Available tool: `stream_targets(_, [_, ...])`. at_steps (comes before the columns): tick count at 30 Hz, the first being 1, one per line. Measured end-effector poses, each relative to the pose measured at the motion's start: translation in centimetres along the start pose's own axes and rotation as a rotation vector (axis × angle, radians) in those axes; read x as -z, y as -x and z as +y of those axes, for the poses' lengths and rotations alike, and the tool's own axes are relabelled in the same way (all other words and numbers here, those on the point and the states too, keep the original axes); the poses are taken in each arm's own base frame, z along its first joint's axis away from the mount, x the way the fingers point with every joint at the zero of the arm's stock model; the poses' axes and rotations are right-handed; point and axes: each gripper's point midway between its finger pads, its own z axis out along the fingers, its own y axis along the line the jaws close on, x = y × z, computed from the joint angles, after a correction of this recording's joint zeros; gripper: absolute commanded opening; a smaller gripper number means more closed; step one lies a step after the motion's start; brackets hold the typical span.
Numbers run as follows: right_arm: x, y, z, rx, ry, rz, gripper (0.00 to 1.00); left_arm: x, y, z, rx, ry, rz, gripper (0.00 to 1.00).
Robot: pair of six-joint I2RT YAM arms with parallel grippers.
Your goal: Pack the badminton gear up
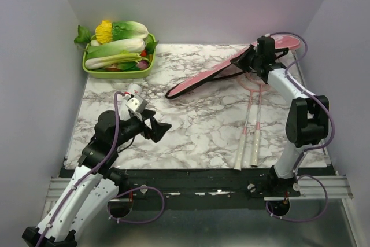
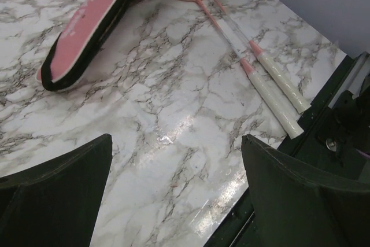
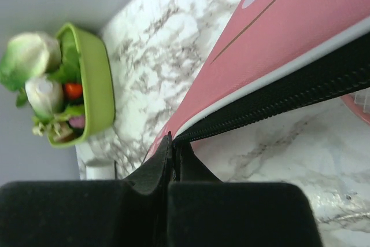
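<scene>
The right pincer [image 3: 171, 146] pinches the zippered edge of the pink cover [image 1: 202, 80] at the desk's [image 1: 191, 137] far right; the left pincer [image 1: 157, 129] hangs wide. A gentle lift should hold its mouth open for the rackets [image 1: 250, 125] alongside.

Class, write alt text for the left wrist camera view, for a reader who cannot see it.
Two thin pink-and-white rackets lie side by side on a white marble-patterned table, white grips toward the near edge, beside a long pink racket-shaped cover with a black zip edge. The left arm's dark jaws stand wide open in the foreground, holding nothing.
</scene>
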Motion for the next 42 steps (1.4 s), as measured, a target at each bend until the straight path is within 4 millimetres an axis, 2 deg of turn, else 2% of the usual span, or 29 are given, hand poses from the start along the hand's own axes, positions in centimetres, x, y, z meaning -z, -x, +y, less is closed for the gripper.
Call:
stream_targets(9, [2.5,-5.5,1.9,0.222,0.152,0.246,0.01,0.7,1.2,-0.7,-0.028,-0.019,-0.057,0.99])
stream_targets(14, [3.8,-9.8,2.8,0.313,0.231,0.386,0.01,-0.4,0.0,-1.0,-0.014,-0.067,0.012,0.99])
stream_targets(16, [4.1,-11.3,2.6,0.344,0.240,0.430,0.01,-1.0,-0.8,-0.8,0.007,-0.064,0.073,0.99])
stream_targets(20, [4.8,-14.2,1.6,0.372,0.249,0.505,0.01,-2.3,-1.0,-0.2,0.040,-0.052,0.142,0.99])
stream_targets(24, [5.1,-15.5,0.6,0.370,0.246,0.550,0.01,-3.3,-1.9,0.7,0.066,-0.011,0.223,0.99])
stream_targets(28, [4.4,-16.6,0.3,0.373,0.252,0.576,0.01,-3.8,-2.5,1.3,0.053,0.039,0.285,0.99])
stream_targets(30, [3.7,-17.9,0.0,0.376,0.249,0.603,0.10,-4.0,-2.8,1.5,0.043,0.062,0.301,0.99])
stream_targets(31, [3.5,-18.8,-0.2,0.375,0.245,0.623,0.19,-4.0,-2.9,1.5,0.040,0.071,0.306,0.99])
stream_targets(33, [3.1,-20.6,-0.4,0.374,0.238,0.662,0.31,-4.0,-3.2,1.7,0.033,0.092,0.319,0.99])
stream_targets(34, [3.0,-21.3,-0.6,0.370,0.231,0.678,0.44,-3.9,-3.4,1.8,0.030,0.105,0.325,0.99])
stream_targets(37, [2.7,-22.8,-0.7,0.369,0.221,0.709,0.55,-3.9,-3.6,1.8,0.019,0.127,0.340,0.99])
stream_targets(38, [2.8,-23.0,-0.7,0.369,0.220,0.712,0.55,-3.8,-3.7,1.8,0.010,0.140,0.351,0.99])
stream_targets(42, [3.0,-22.2,-0.6,0.384,0.208,0.668,0.60,-4.0,-3.8,1.9,-0.052,0.199,0.389,0.99])
